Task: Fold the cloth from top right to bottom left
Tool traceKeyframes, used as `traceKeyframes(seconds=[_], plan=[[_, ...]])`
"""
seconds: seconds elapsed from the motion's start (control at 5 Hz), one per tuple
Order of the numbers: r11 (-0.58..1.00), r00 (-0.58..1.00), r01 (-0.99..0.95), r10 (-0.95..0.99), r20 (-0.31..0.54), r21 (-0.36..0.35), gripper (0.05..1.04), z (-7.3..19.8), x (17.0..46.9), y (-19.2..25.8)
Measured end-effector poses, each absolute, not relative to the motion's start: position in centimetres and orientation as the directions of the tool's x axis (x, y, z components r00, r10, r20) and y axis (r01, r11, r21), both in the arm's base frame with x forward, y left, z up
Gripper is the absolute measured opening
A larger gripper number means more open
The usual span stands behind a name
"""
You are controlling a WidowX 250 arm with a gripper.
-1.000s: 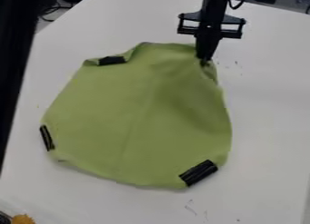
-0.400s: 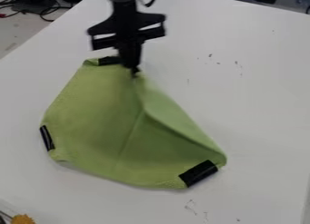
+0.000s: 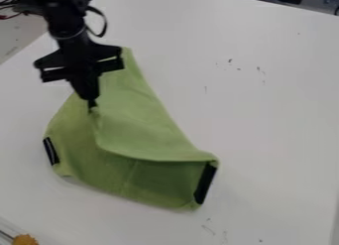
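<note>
"Leftward and down the view, the gripper (image 3: 92,106) has been carried since the earlier frame, and the held part of the cloth (image 3: 149,132) has been drawn along with it. By that pull, the lower-right black strip (image 3: 206,183) has been turned steeper."

"And how is the arm (image 3: 66,28) held?"

"It is brought in from the upper left and angled down, with the fingertips set over the cloth's left part. The pincer is closed narrow, and a pinch of cloth is gripped in it."

"Where is the cloth laid?"

"On the white table (image 3: 271,120), left of the middle. Its upper-right side is folded over as a paler flap, whose lower edge is bowed from the gripper across to the top of the lower-right strip. Near its left corner another black strip (image 3: 51,151) is seen."

"What room is left?"

"Broad tabletop is offered on the right, and a narrower stretch below. At the upper left, the table's slanting edge is passed over by the arm."
</note>
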State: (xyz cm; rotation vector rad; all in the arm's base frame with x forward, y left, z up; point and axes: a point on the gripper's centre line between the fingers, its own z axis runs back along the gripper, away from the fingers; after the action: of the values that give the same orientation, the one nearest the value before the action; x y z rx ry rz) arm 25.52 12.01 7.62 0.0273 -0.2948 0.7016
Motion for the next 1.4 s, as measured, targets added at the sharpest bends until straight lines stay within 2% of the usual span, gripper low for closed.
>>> traceKeyframes(seconds=[0.2, 0.4, 0.8, 1.0, 1.2, 1.4], plan=[[0.726, 0.681, -0.683, 0.673, 0.291, -0.080, 0.074, 7.0, 22.4, 13.7], [0.707, 0.664, -0.704, 0.692, 0.283, -0.075, 0.074, 6.5, 20.5, 14.3], [0.701, 0.666, -0.711, 0.698, 0.262, -0.060, 0.103, 5.7, 18.3, 14.5], [0.768, 0.756, -0.640, 0.626, 0.194, 0.014, 0.279, 5.2, 17.9, 14.9], [0.844, 0.850, -0.525, 0.514, 0.113, 0.112, 0.560, 5.7, 18.0, 15.5], [0.878, 0.895, -0.447, 0.441, 0.075, 0.171, 0.863, 6.5, 18.3, 15.9]])
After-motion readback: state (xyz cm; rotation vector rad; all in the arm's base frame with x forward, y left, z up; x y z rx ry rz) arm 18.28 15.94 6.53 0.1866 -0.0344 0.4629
